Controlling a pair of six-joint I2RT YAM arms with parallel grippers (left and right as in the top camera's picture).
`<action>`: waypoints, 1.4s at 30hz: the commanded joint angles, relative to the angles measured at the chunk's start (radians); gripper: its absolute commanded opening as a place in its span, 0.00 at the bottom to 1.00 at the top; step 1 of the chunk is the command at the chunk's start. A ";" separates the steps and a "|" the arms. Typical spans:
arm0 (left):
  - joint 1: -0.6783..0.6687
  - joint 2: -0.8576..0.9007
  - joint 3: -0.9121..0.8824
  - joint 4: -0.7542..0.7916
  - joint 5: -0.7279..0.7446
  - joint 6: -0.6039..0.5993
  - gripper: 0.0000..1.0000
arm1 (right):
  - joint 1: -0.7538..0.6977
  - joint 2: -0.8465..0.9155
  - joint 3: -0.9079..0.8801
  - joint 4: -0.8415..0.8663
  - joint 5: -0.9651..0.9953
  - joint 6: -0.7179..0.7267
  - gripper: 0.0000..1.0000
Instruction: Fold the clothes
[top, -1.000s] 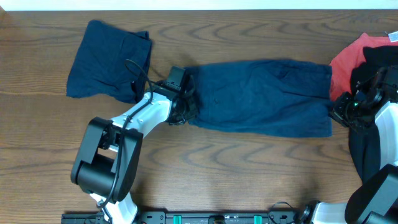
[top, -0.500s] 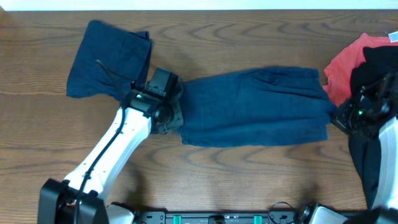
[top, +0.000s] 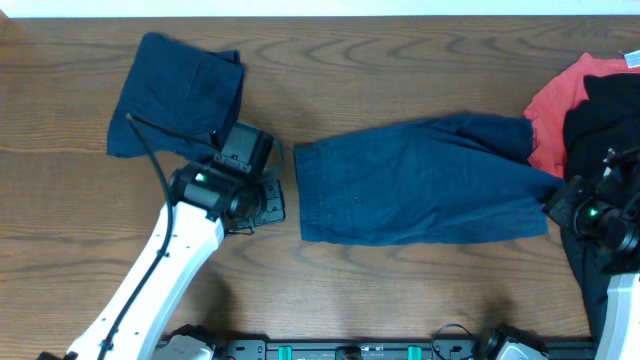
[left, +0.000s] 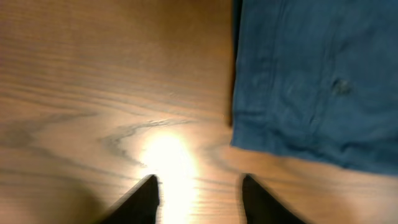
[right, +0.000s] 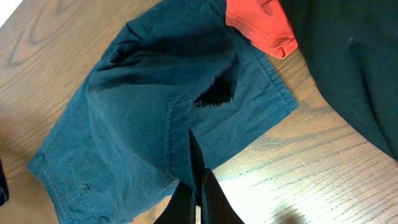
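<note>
Navy blue shorts (top: 415, 180) lie spread across the table's middle, waistband end to the left. They also show in the left wrist view (left: 317, 81) and the right wrist view (right: 155, 118). My left gripper (top: 268, 203) is open and empty just left of the waistband corner, over bare wood (left: 198, 190). My right gripper (top: 556, 203) is shut on the shorts' right leg edge (right: 198, 180). A second navy garment (top: 175, 95) lies at the back left. A coral-red garment (top: 555, 110) and a black one (top: 600, 110) lie at the right.
The wooden table (top: 400, 280) runs to a white far edge. The black garment (right: 348, 68) hangs down past the right arm, close to the right gripper. The coral-red piece (right: 261, 25) overlaps the shorts' leg.
My left gripper let go of the waistband and drew back left and toward the front. My right gripper pulled the shorts' leg toward the front right, so the shorts now lie slanted.
</note>
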 joint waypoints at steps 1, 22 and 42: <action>-0.016 0.016 -0.077 0.043 0.003 -0.127 0.58 | -0.003 0.003 0.003 0.003 0.019 -0.012 0.01; -0.064 0.245 -0.336 0.517 0.344 -0.344 0.58 | -0.003 0.035 0.003 0.001 0.038 -0.012 0.01; -0.101 0.245 -0.360 0.520 0.311 -0.557 0.36 | -0.003 0.035 0.003 0.003 0.046 -0.012 0.01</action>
